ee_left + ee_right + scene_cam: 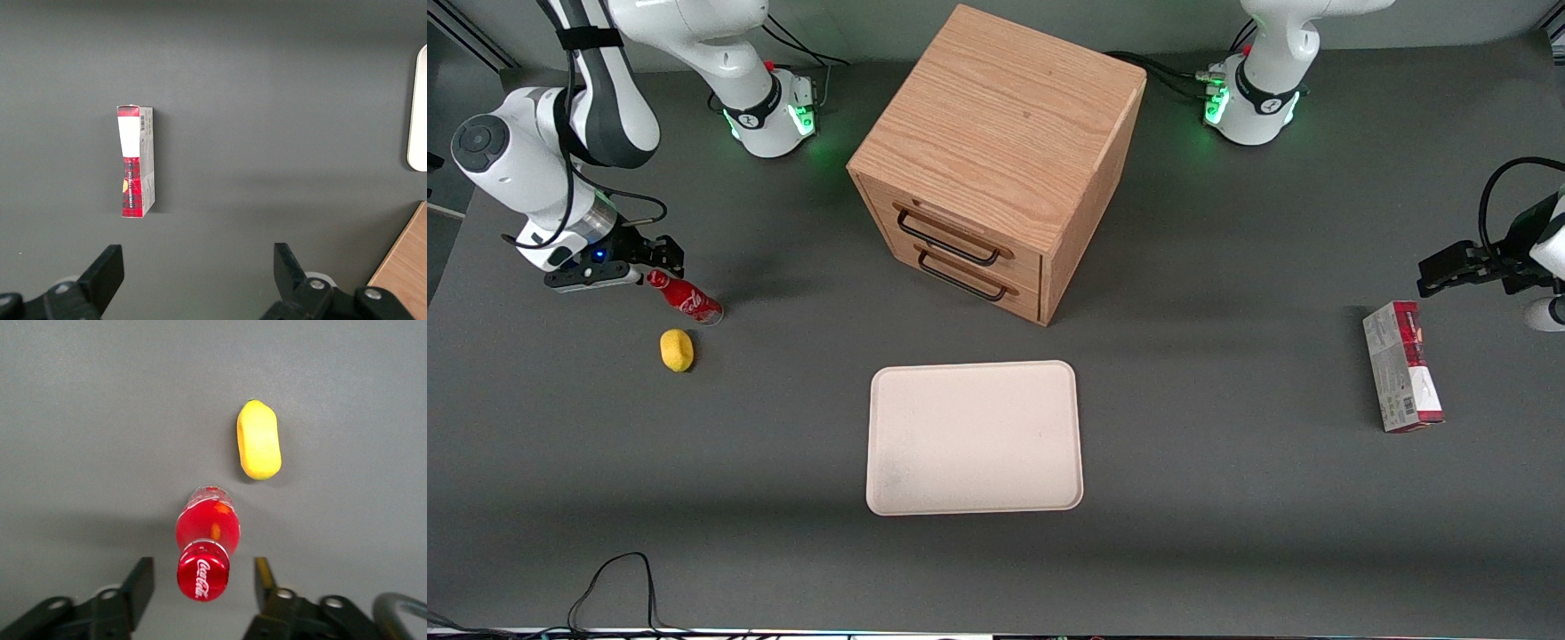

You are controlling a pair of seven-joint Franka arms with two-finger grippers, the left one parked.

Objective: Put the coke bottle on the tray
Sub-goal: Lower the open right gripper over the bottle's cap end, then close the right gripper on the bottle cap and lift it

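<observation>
Fingers (139, 587) of the gripper (202, 583) stand spread either side of the coke bottle (205, 540), upright beside the lemon (259, 440); grasp step in hand, so next closure, lift, then transfer to the tray (975, 437)

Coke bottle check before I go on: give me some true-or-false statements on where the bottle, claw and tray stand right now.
1. The coke bottle lies on the tray. False: it is on the table, toward the working arm's end.
2. The claw is open, a finger on each side of the bottle's cap. True.
3. The tray holds nothing. True.
4. The lemon sits on the cabinet. False: it rests on the table beside the bottle.
5. Both drawers look closed. True.
</observation>
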